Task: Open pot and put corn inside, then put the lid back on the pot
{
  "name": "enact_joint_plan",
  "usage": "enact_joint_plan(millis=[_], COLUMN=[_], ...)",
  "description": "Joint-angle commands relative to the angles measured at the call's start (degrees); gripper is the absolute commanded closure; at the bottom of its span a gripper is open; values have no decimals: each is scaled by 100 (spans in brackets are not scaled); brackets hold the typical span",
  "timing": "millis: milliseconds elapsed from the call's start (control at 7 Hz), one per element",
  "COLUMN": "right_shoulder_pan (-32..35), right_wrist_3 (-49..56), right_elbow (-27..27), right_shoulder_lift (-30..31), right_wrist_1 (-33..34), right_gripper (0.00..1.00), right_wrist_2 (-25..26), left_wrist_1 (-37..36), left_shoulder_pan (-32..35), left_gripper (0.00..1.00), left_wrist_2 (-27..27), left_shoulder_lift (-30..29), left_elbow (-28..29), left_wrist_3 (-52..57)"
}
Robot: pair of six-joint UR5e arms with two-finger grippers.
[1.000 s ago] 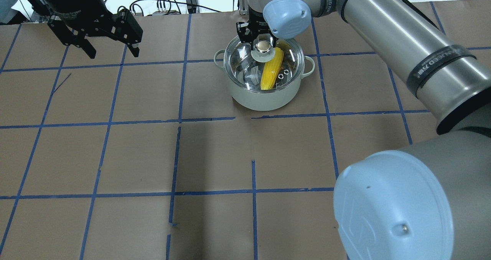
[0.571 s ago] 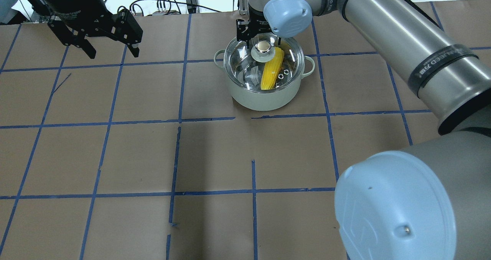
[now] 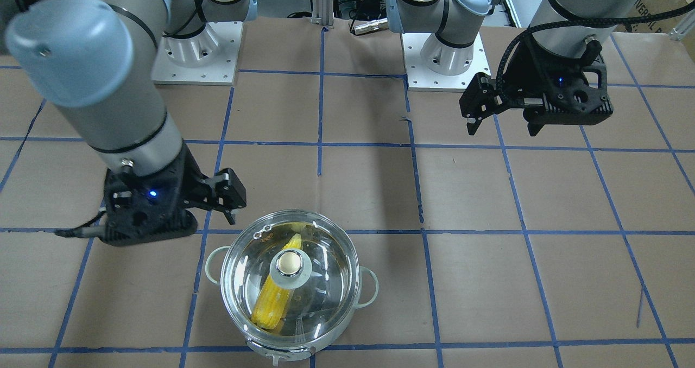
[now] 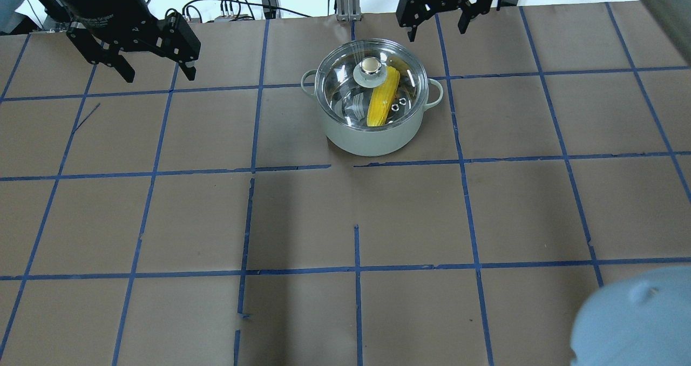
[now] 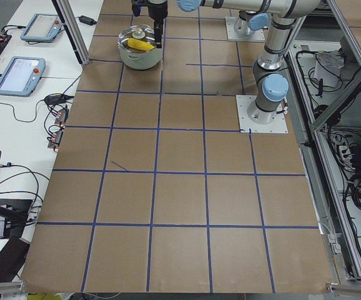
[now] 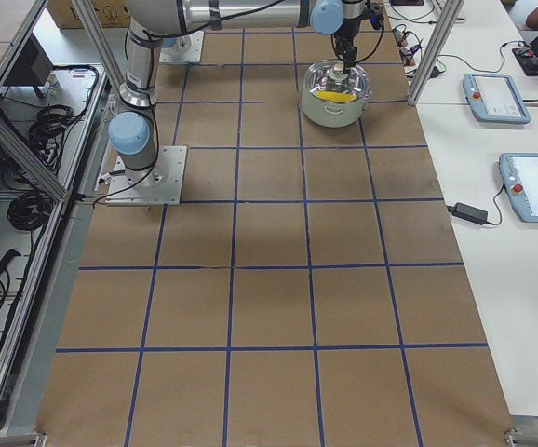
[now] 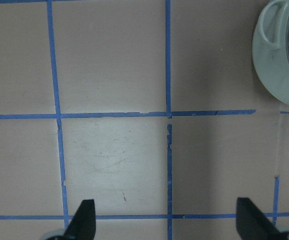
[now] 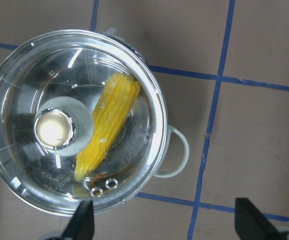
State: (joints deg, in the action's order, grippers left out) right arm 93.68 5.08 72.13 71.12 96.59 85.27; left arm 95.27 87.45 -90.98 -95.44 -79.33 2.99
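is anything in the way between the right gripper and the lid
Nothing visible does. The right gripper hangs open, above and to one side of the pot. The lid sits on the pot with the corn inside.

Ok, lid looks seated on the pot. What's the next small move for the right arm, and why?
Probably just lift the right end effector away toward rest. The lid sits on the pot with the corn inside, and the end effector is open, clear of the knob, so nothing seems left to grasp.
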Motion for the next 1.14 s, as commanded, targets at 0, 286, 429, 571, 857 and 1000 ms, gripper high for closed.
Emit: enact_joint_plan(millis=[0, 286, 429, 571, 857, 1000], right_shoulder_pan=[-465, -422, -273, -193, -149, -140], right_wrist_3=[143, 195, 195, 108, -155, -156], right_elbow=[974, 1740, 1717, 1726, 1656, 1438], right_shoulder_lift=[1240, 1983, 1985, 1993, 2080, 2107], right_wrist_1=[-149, -141, -210, -263, -395, -787], right_gripper=[0, 0, 0, 0, 1, 1], right_wrist_2=[-179, 23, 42, 146, 446, 438], left_wrist_1=[0, 0, 0, 0, 0, 0], left_shoulder_pan=[0, 0, 0, 0, 8, 9], left_gripper=[0, 0, 0, 0, 0, 0], left_wrist_2=[-7, -7, -7, 2, 2, 2], left_shoulder_lift=[8, 8, -9, -9, -44, -62], left_elbow=[-4, -4, -4, 5, -3, 14], left_wrist_3=[0, 0, 0, 0, 0, 0])
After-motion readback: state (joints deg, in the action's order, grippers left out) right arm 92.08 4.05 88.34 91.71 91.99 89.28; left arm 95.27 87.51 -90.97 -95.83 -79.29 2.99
